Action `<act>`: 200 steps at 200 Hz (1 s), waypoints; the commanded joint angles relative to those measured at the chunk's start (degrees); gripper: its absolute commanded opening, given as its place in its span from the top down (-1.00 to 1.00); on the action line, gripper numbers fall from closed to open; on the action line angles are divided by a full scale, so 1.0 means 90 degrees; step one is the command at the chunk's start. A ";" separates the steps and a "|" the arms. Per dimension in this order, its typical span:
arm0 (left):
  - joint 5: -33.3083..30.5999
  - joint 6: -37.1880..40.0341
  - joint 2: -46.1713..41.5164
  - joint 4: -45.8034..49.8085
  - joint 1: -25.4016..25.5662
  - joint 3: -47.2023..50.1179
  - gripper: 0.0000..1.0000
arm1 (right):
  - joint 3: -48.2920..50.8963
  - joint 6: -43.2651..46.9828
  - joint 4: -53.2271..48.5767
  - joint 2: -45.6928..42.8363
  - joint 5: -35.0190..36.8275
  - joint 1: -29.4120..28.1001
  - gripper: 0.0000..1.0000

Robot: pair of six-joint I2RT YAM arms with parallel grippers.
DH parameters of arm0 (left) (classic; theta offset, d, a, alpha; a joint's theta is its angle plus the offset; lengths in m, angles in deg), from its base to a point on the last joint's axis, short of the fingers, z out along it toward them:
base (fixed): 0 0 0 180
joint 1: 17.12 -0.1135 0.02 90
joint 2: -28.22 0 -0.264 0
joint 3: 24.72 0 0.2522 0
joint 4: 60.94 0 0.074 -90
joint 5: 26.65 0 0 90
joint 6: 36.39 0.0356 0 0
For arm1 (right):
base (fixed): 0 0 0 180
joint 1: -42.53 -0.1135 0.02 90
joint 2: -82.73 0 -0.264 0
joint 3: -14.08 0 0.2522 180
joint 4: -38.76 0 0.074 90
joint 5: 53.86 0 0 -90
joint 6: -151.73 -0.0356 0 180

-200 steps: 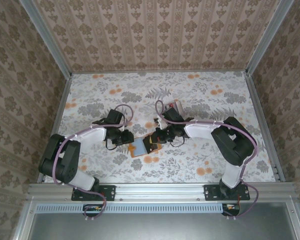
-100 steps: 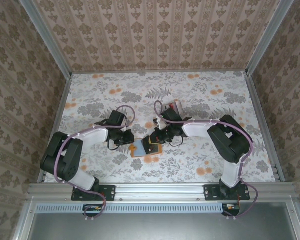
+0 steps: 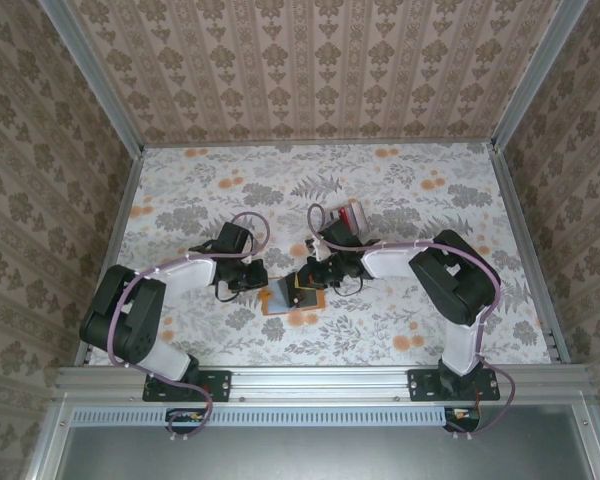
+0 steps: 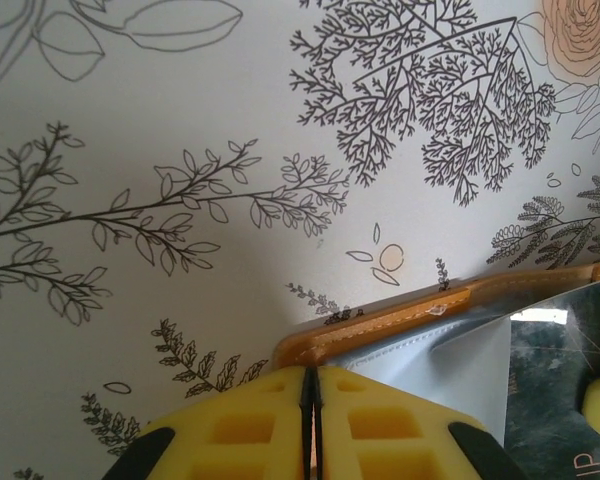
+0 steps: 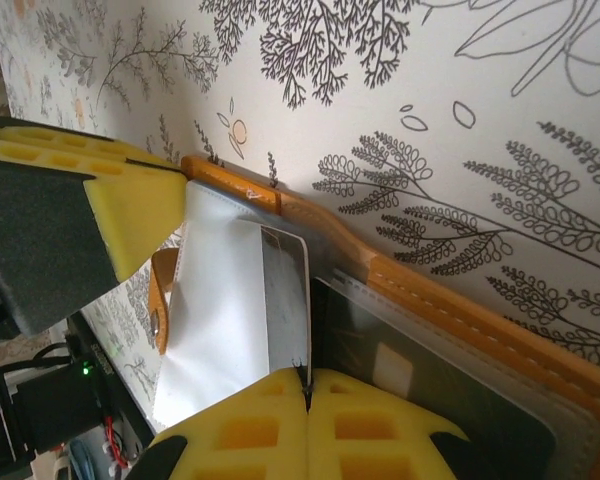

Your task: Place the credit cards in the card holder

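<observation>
- So: right gripper is clamped on one credit card, whose leading corner sits just ahead of its pads, over the card holder pocket.
- Meanwhile left gripper is pressed closed at the holder's rim. I can't tell if it nips the flap.
- Keep the card flat to the pocket mouth and slide slowly.
- Versus a second ago: left jaws have closed, and the flap looks narrower from above.
</observation>
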 commanded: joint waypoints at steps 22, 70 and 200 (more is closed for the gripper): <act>-0.0037 -0.0127 0.0166 0.0261 0.0123 0.0264 0.78 | -0.0028 -0.0182 -0.0027 0.0062 0.0741 -0.0371 1.00; -0.0053 -0.0167 0.0038 0.0353 0.0133 0.0183 0.57 | -0.0032 -0.0012 -0.0397 -0.0051 0.1180 -0.0507 1.00; 0.0106 -0.0560 -0.1577 0.0877 0.0561 0.1162 0.29 | -0.0550 0.1142 -0.1553 -0.0087 0.1667 -0.0410 1.00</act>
